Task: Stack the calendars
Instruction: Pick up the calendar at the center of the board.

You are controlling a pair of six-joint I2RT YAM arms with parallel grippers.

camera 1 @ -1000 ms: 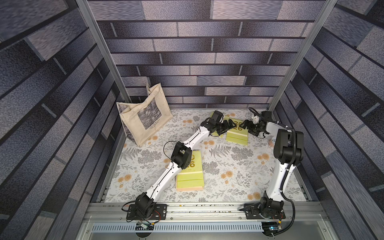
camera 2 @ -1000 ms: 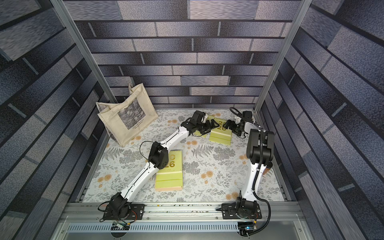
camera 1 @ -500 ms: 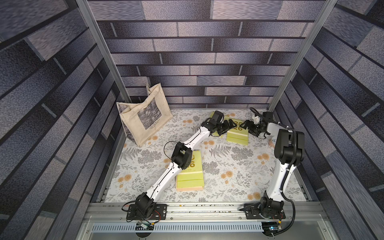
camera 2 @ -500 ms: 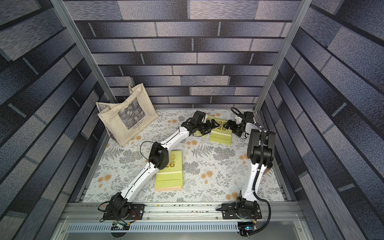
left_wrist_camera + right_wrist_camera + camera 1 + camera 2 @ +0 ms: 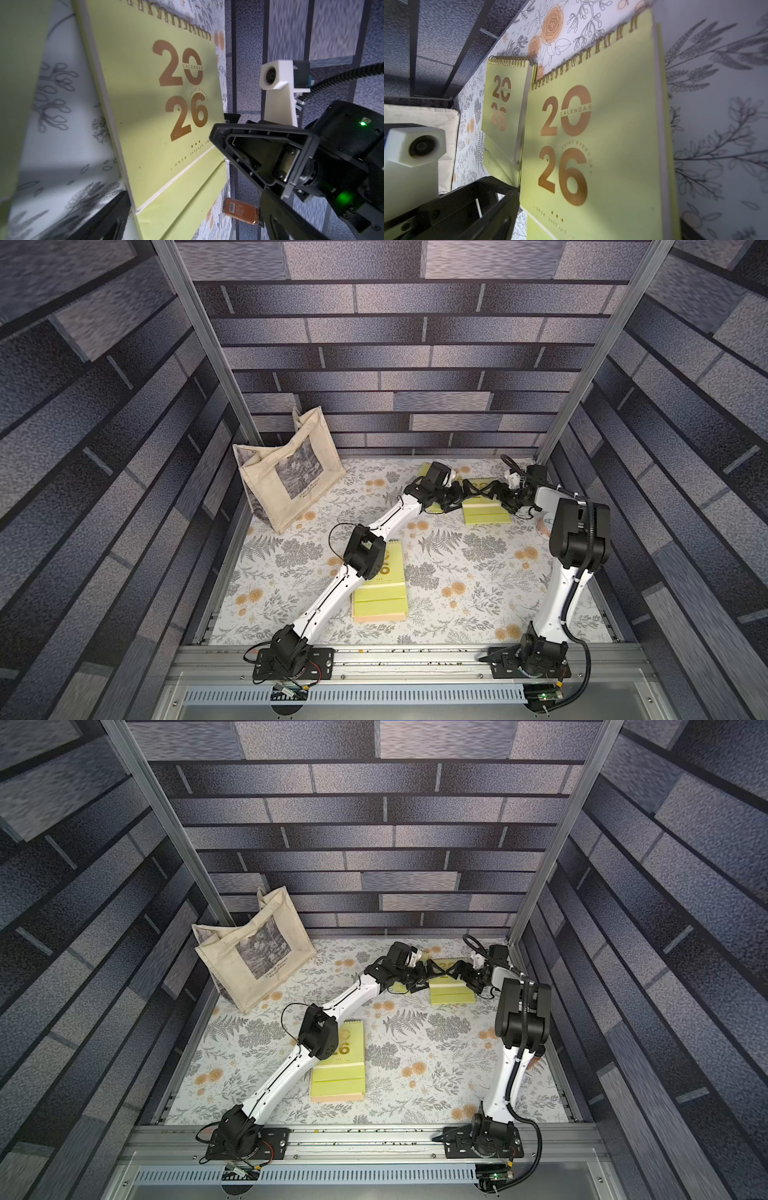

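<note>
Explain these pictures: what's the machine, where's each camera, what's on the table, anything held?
Two white robot arms are bolted to the front rail, each ending in a two-finger gripper. Two pictures look down from overhead; two come from wrist cameras. On the floral table are a tote bag, a near stack of calendars, lime over peach, and at the back a far calendar with a second lime calendar beside it. The left gripper and right gripper stand open on either side of the far calendar, which lies flat. Nothing looks gripped.
</note>
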